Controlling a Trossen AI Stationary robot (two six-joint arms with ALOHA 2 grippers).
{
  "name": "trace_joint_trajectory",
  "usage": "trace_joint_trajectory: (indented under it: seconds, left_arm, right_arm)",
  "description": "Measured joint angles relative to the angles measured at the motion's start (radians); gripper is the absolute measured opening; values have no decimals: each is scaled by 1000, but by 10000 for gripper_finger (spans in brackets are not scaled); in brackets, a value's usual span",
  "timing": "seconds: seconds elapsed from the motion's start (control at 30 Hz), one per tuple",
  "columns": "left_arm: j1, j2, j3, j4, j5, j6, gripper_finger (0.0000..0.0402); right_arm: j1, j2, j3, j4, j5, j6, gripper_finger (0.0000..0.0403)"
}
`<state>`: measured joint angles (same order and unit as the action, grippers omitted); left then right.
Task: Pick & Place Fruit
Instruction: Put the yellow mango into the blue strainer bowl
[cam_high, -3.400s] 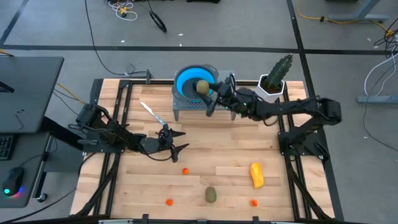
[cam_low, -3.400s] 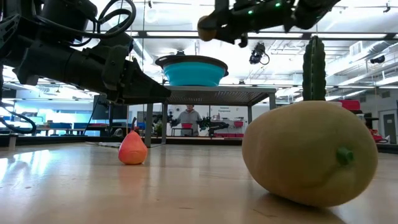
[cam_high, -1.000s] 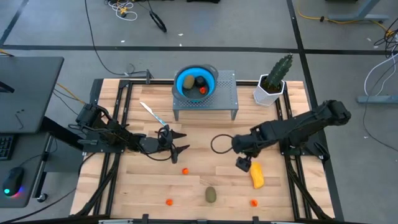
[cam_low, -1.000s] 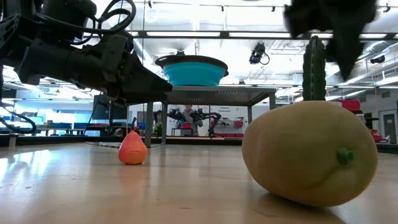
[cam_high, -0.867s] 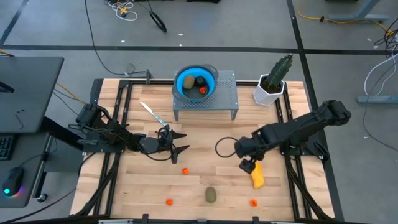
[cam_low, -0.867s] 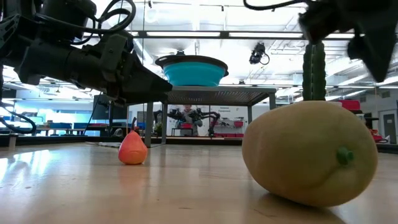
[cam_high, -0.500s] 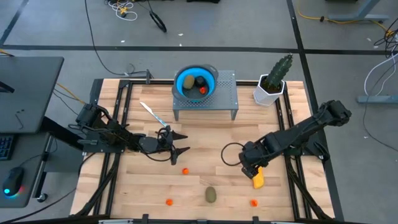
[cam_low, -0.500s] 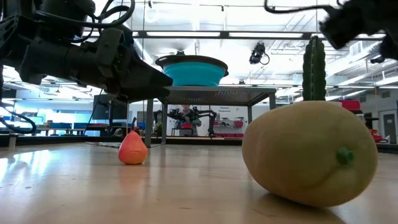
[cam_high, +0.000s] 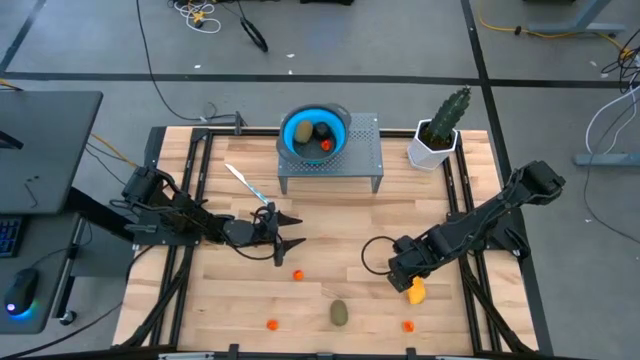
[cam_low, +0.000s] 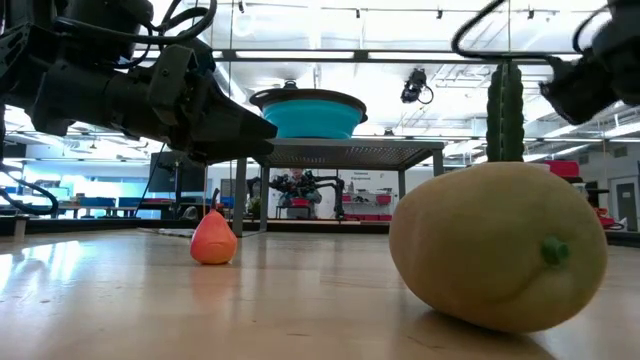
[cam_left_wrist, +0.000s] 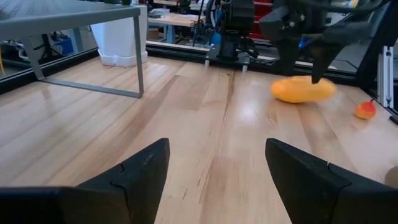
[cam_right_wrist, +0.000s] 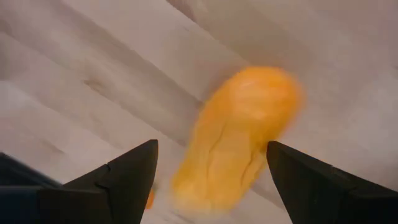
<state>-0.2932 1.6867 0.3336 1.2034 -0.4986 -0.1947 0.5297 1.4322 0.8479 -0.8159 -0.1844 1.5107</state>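
The right gripper (cam_high: 408, 277) was positioned directly above the yellow-orange oblong fruit (cam_right_wrist: 237, 138), which lay on the wooden table (cam_high: 330, 225) toward its front right; the jaws stood apart on either side of the fruit and no contact was seen. The left gripper (cam_high: 288, 228) waited over the left-centre of the table with its jaws likewise apart and nothing between them. An olive-brown oval (cam_high: 339, 313) and three small orange-red balls (cam_high: 297, 275) lay loose along the front of the table, while the blue bowl (cam_high: 296, 126) on the grey perforated stand (cam_high: 363, 153) contained an olive-brown piece, a dark one and a red one.
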Motion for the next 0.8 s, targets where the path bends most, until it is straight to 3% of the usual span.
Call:
trace_joint_trajectory:
  seconds: [0.43, 0.8]
  left_arm:
    - [0, 0, 0, 0, 6, -11, 272]
    - [-8, 0, 0, -20, 6, -36, 272]
  right_arm:
    - [33, 0, -100, 180, -36, 55, 308]
    - [103, 0, -100, 184, -58, 17, 308]
